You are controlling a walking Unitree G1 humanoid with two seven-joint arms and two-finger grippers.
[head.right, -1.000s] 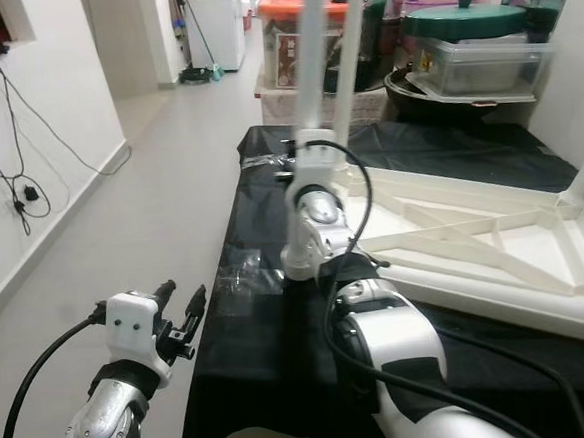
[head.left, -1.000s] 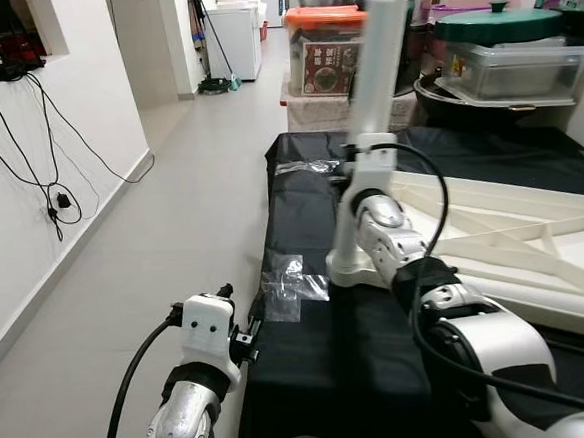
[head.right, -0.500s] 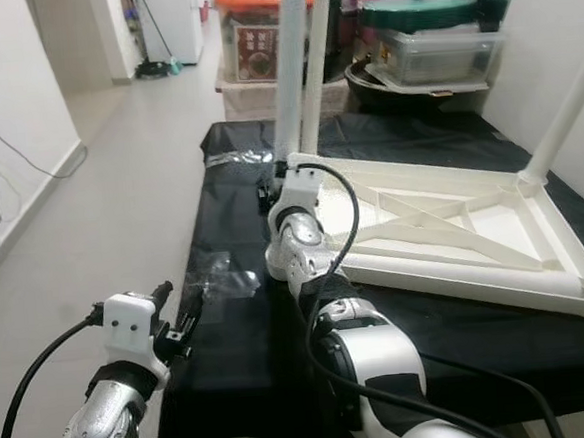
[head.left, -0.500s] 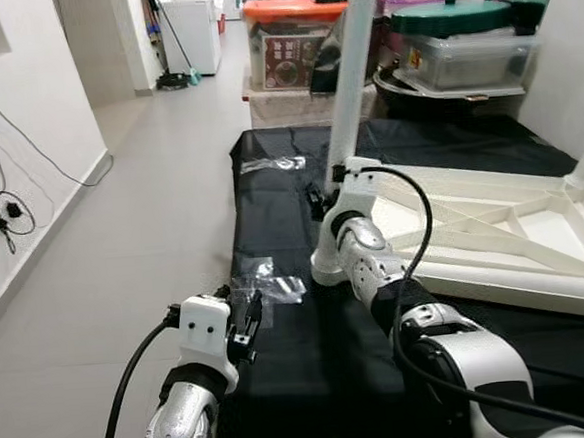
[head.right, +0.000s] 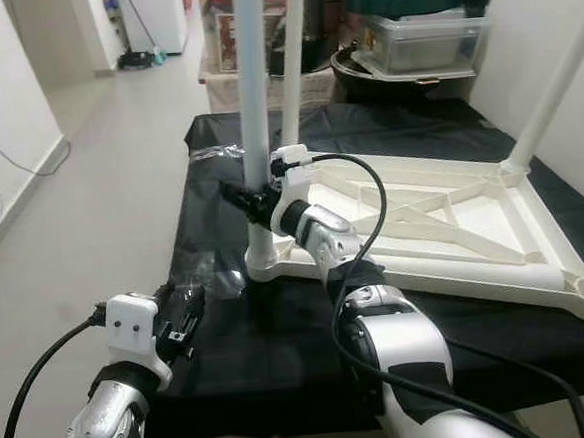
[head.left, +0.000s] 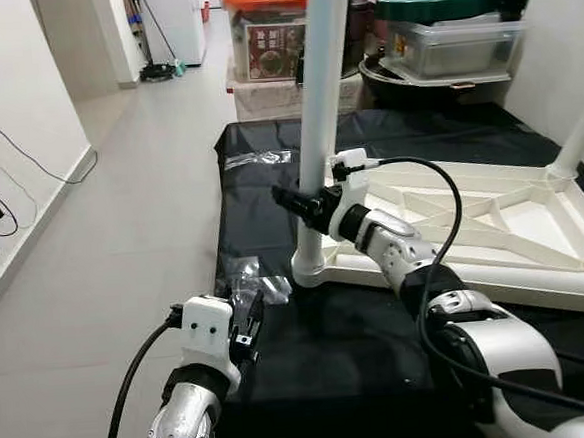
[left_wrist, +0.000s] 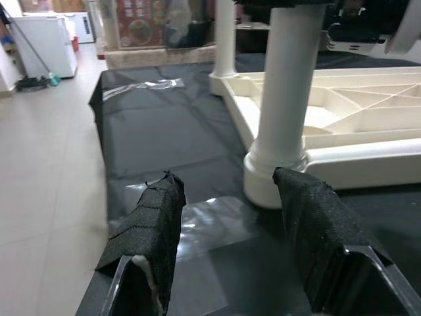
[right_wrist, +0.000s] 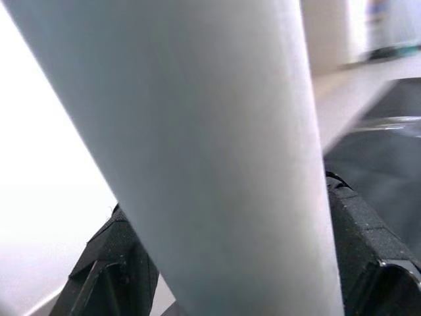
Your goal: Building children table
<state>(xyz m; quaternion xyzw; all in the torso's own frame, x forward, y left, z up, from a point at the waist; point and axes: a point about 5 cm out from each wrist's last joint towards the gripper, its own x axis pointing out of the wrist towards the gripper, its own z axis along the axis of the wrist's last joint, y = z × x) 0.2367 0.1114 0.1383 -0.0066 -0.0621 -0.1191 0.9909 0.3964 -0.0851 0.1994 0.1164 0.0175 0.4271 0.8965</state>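
An upturned white plastic children's tabletop with ribbed underside (head.left: 493, 230) lies flat on a counter covered in black sheeting (head.left: 351, 345), its frame running from the middle of the scene out toward 3 o'clock. From its nearest corner a white cylindrical plastic table leg (head.left: 316, 107) stands upright in a round socket, rising toward 12 o'clock; a second white leg (head.right: 553, 80) stands at the far corner near 2 o'clock, and a third (head.right: 292, 38) rises just behind the first. The right gripper (head.left: 306, 206) reaches in from the 5 o'clock side on its silver arm, and its black jaws are closed around the lower part of the nearest leg, one finger on each side of the tube, as the right wrist view confirms with the white tube (right_wrist: 197, 151) pressed between the two black fingers (right_wrist: 368, 257). The left gripper (head.left: 244, 323) hovers low at 7 o'clock by the near edge of the counter, its jaws spread apart and holding nothing; in the left wrist view its two cloth-wrapped fingers (left_wrist: 148, 227) frame the leg's socket, apart from it. A crumpled clear plastic wrapper (head.left: 254, 280) lies on the sheeting just ahead of that gripper, and another clear plastic strip (head.left: 258, 159) lies farther off toward 11 o'clock. Beyond the counter at 12 o'clock stand an orange-lidded storage box (head.left: 264, 30) and a green-lidded clear container (head.left: 454, 32).
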